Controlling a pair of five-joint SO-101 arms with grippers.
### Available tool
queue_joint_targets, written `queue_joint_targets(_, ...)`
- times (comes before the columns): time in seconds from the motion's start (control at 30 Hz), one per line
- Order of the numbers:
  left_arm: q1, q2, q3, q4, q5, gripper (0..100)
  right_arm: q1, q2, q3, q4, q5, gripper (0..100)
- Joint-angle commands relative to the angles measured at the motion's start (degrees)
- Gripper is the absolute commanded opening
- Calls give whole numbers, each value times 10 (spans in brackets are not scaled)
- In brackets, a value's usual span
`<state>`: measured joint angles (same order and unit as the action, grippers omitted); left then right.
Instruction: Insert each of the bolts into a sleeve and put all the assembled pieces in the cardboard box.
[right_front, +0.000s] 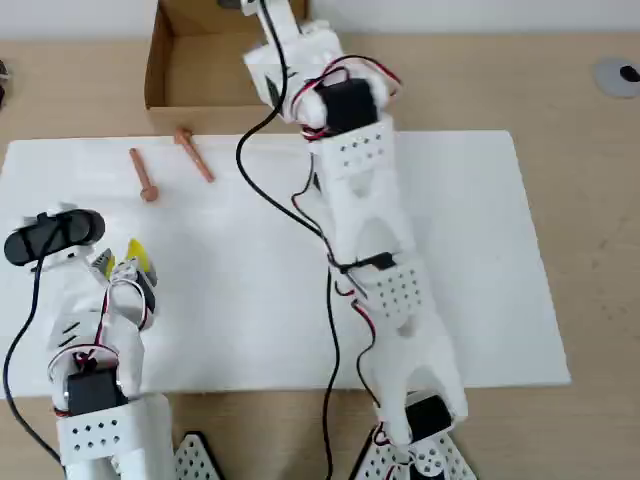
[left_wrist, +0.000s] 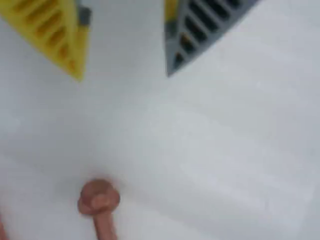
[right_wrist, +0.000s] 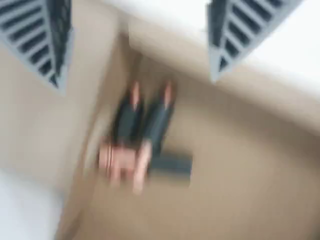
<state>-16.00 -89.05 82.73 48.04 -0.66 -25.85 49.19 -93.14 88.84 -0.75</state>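
right gripper (right_wrist: 137, 80) hangs over the box (right_front: 155, 62), jaws apart and empty; two sleeved bolts (right_wrist: 142, 132) lie on the box floor below. left gripper (left_wrist: 124, 74), jaws spread too, hovers above the mat (right_front: 450, 250) near a bare bolt (left_wrist: 98, 200); a second bolt (right_front: 193, 153) lies nearer the box. best to lift the right arm straight up, clear of the wall, and centre the left jaws across one shank.
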Motion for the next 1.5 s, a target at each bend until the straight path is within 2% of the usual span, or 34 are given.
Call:
queue_joint_targets(0.0,-4,50,-93,51,-4,213,-5,-80,-23,122,-1,228)
queue_joint_targets(0.2,-4,269,-243,72,-4,218,15,-134,-22,137,-1,225)
queue_joint_targets(0.3,-1,399,-331,94,-4,218,17,-168,29,138,-1,225)
queue_joint_targets(0.5,-1,589,-480,149,-4,218,13,-288,315,137,0,227)
queue_joint_targets(0.7,-1,665,-545,171,-6,218,16,-431,611,135,29,227)
queue_joint_targets(0.8,35,698,-564,207,-69,217,34,-458,714,88,51,227)
queue_joint_targets(0.83,48,705,-568,216,-65,217,47,-464,738,67,62,227)
queue_joint_targets(0.93,59,720,-597,216,-21,217,87,-465,784,25,102,228)
queue_joint_targets(1.0,57,728,-622,216,4,217,104,-465,803,9,156,228)
queue_joint_targets(1.13,53,753,-650,217,122,217,115,-451,843,-33,260,228)
queue_joint_targets(1.27,50,785,-649,200,206,217,114,-422,856,-62,276,226)
queue_joint_targets(1.47,19,815,-649,183,256,217,132,-360,851,-84,300,225)
